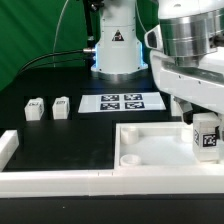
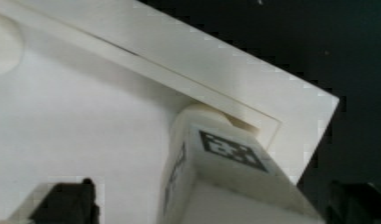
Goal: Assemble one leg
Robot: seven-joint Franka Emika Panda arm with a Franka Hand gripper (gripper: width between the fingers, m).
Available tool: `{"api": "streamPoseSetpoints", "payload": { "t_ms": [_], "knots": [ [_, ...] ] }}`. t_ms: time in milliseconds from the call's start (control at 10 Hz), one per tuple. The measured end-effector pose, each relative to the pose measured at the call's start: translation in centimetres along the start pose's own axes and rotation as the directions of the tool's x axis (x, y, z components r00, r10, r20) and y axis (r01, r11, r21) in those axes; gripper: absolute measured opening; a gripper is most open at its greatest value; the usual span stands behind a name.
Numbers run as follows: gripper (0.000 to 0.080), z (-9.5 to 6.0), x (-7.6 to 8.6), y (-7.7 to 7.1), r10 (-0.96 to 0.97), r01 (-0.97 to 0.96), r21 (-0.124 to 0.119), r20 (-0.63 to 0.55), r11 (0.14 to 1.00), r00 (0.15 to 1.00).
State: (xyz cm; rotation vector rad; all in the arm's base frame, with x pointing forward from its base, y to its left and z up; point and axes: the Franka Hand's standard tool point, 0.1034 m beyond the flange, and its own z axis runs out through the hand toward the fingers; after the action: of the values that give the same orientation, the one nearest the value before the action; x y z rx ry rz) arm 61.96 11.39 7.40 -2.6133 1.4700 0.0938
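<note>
- Where the large white square tray-like panel (image 1: 150, 152) has its corner, a small white plastic rectangular post, the leg (image 1: 207, 135), stands upright.
- The gripper (image 2: 201, 202) has its dark fingers (image 2: 62, 200) on either side of it. They are open, not clamped.

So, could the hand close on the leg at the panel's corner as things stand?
Probably yes: the hand looks open astride the leg, and nothing else shows in the gap.
</note>
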Motion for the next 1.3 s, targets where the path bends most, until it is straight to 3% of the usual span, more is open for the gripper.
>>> {"api": "streamPoseSetpoints", "payload": {
  "t_ms": [200,500,900,1300],
  "knots": [
    [0.0649,0.03,-0.25,0.12,-0.233,0.233,-0.025,0.004,0.972,0.972],
    [0.0649,-0.07,-0.55,0.08,-0.513,0.513,-0.046,0.016,0.857,0.858],
    [0.0649,-0.19,0.07,0.14,-0.842,0.844,-0.048,0.059,0.535,0.537],
    [0.0649,-0.16,0.06,0.15,-0.860,0.862,-0.046,0.061,0.505,0.507]
  ]
}}
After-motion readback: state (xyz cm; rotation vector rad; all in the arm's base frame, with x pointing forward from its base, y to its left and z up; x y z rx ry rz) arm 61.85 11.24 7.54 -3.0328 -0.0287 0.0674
